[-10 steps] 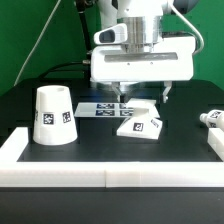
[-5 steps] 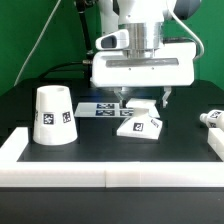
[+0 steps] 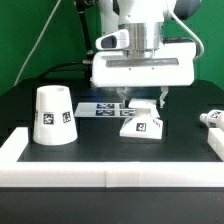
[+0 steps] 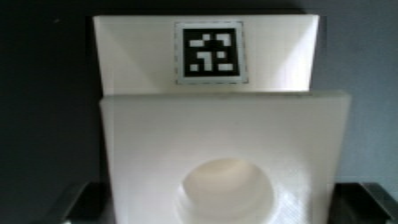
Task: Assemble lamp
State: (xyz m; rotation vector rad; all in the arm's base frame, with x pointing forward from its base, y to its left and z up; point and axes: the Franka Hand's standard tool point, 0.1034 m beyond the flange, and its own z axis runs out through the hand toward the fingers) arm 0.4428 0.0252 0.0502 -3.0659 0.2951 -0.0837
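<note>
The white lamp base (image 3: 141,124) lies on the black table at mid-right, with a tag on its front face. My gripper (image 3: 142,100) holds its rear part, jaws partly closed on the base. In the wrist view the base (image 4: 214,120) fills the picture, with its tag (image 4: 210,48) and its round socket (image 4: 231,190). A dark fingertip (image 4: 71,205) shows at each side of it, holding it. The tapered cone shade (image 3: 52,115) stands at the exterior view's left. The small bulb (image 3: 210,117) lies at the far right.
The marker board (image 3: 100,109) lies flat just to the exterior view's left of the base. A raised white rim (image 3: 110,170) borders the table along the front and at both sides. A green wall stands behind the arm.
My gripper has come down a little over the base. The base has turned slightly; the shade and bulb have not moved.
</note>
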